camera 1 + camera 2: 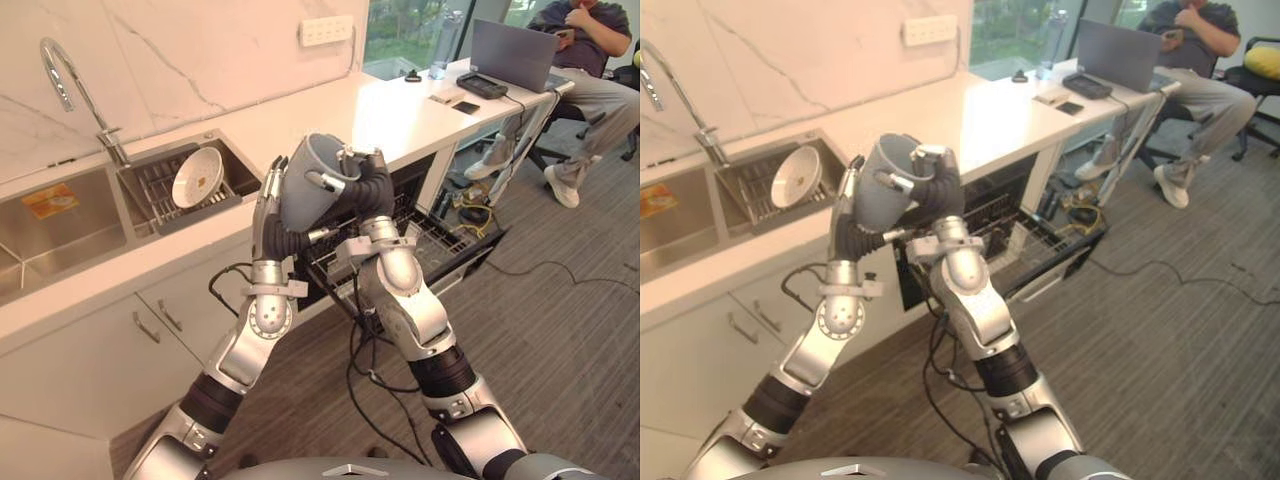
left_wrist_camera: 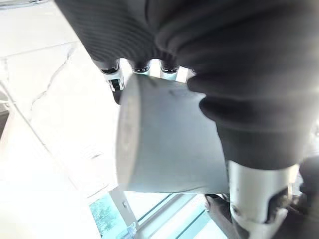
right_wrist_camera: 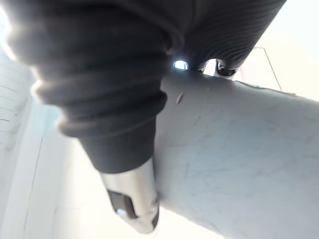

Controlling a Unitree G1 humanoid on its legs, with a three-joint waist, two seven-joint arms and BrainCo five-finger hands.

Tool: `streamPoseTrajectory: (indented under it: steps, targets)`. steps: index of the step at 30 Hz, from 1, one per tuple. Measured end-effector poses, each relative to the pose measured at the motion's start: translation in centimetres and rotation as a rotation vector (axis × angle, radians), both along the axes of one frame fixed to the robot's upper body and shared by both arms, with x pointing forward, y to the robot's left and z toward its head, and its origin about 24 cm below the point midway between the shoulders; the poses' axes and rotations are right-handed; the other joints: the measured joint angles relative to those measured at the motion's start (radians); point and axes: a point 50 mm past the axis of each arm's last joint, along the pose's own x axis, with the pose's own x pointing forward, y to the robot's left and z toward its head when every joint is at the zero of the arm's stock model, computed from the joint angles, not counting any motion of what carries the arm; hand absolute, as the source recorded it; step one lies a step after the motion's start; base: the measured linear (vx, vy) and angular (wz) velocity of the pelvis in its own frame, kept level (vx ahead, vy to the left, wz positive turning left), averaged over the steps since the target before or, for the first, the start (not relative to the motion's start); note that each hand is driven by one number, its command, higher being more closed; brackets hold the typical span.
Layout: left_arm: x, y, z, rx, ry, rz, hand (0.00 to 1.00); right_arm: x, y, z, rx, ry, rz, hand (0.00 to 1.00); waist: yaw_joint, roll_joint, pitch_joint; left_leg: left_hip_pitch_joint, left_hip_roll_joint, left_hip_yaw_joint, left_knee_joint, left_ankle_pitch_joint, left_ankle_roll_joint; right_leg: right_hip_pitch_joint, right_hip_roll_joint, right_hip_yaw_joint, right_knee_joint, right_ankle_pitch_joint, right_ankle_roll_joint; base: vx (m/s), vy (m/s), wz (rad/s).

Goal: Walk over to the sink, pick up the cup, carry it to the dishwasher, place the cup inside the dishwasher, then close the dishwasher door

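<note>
A grey cup (image 1: 308,182) is held in the air between both hands, tilted with its mouth up and away, over the counter's front edge beside the dishwasher. My left hand (image 1: 268,200) lies against its left side, and the cup (image 2: 169,144) sits between that hand's fingers and thumb. My right hand (image 1: 365,185) wraps the right side, one finger across the wall of the cup (image 3: 239,149). The dishwasher (image 1: 440,245) stands open just behind and below, its door down and its wire rack pulled out.
A sink (image 1: 60,225) with a tall faucet (image 1: 70,80) is at the left; a white bowl (image 1: 197,177) rests in the drainer beside it. A person (image 1: 590,60) sits at the counter's far end by a laptop (image 1: 515,55). Cables lie on the floor.
</note>
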Motion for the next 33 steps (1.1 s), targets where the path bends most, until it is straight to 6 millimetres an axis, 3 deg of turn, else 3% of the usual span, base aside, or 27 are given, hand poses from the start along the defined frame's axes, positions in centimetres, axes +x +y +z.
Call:
streamPoseTrajectory:
  steps: [5, 16, 22, 25, 28, 33]
  targets:
    - [0.4, 1.1, -0.2, -0.038, 0.024, 0.04, 0.0, 0.3, -1.3, 0.3, 0.04, 0.002, -0.075, 1.0, -0.001, 0.0, 0.0, 0.002, 0.0, 0.002, 0.0, 0.0, 0.0, 0.0, 0.0, 0.002, 0.0, 0.0, 0.0, 0.0, 0.0, 0.0]
    - [0.3, 3.6, -2.7, -0.093, 0.148, 0.132, 0.0, 0.7, -4.9, 0.7, 0.137, -0.001, -0.263, 1.0, -0.004, -0.013, 0.008, 0.007, 0.0, 0.007, 0.0, 0.0, 0.0, 0.001, 0.001, 0.007, 0.0, 0.002, 0.001, 0.0, 0.0, 0.0]
    - [-0.5, 4.0, -5.9, -0.166, 0.315, 0.029, 0.0, 2.1, -9.2, -1.2, 0.086, 0.073, -0.441, 1.0, -0.003, -0.019, 0.02, -0.003, 0.0, 0.004, 0.0, 0.0, 0.0, -0.007, -0.001, 0.006, 0.0, -0.001, 0.005, -0.01, 0.0, 0.0]
    - [-1.3, 3.0, -7.2, -0.189, 0.4, -0.127, 0.0, 2.9, -11.4, -2.2, 0.027, 0.12, -0.536, 1.0, 0.002, -0.02, 0.061, -0.034, 0.0, -0.001, 0.0, 0.006, -0.002, -0.036, -0.003, 0.003, 0.0, 0.008, 0.001, -0.05, -0.004, 0.03]
    - [-2.0, 1.7, -8.6, -0.202, 0.488, -0.285, 0.0, 4.2, -14.3, -1.7, -0.053, 0.141, -0.645, 1.0, 0.01, -0.016, 0.141, -0.076, 0.0, -0.024, 0.001, 0.02, -0.007, -0.07, -0.003, -0.005, 0.0, 0.025, -0.003, -0.09, -0.011, 0.09]
    - [-3.6, 1.7, -12.0, -0.25, 0.687, -0.433, 0.0, 5.2, -18.2, 1.2, -0.116, 0.103, -0.779, 1.0, 0.01, 0.004, 0.273, -0.132, -0.001, -0.059, 0.003, 0.051, 0.004, -0.105, -0.005, -0.032, 0.002, 0.051, -0.014, -0.04, -0.005, 0.14]
